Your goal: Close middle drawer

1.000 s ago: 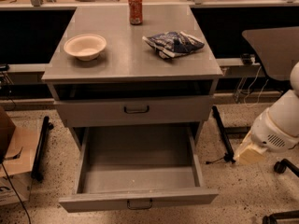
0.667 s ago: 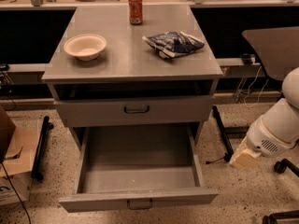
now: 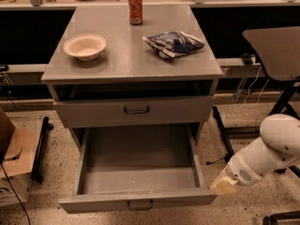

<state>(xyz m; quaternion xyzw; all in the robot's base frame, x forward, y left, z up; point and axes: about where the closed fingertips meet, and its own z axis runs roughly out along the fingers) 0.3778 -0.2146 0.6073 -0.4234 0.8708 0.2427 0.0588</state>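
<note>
The middle drawer point(image 3: 138, 172) is pulled far out of the grey cabinet, an empty long tray with a low front and a small dark handle point(image 3: 139, 204). Above it sits the taller-fronted grey drawer point(image 3: 136, 110), nearly shut. The lowest drawer is out of view. My gripper point(image 3: 224, 185) is at the end of the white arm point(image 3: 267, 151), low on the right. Its cream tip is just beside the open drawer's front right corner point(image 3: 208, 198); I cannot tell whether it touches.
On the cabinet top point(image 3: 126, 62) stand a beige bowl point(image 3: 85, 46), a red can point(image 3: 135, 8) and a blue snack bag point(image 3: 173, 43). A cardboard box point(image 3: 11, 163) lies at the left. A dark table point(image 3: 276, 50) on black legs stands at the right.
The arm has swung down and to the left, bringing the gripper close to the open drawer's front right corner. The drawer has not moved.
</note>
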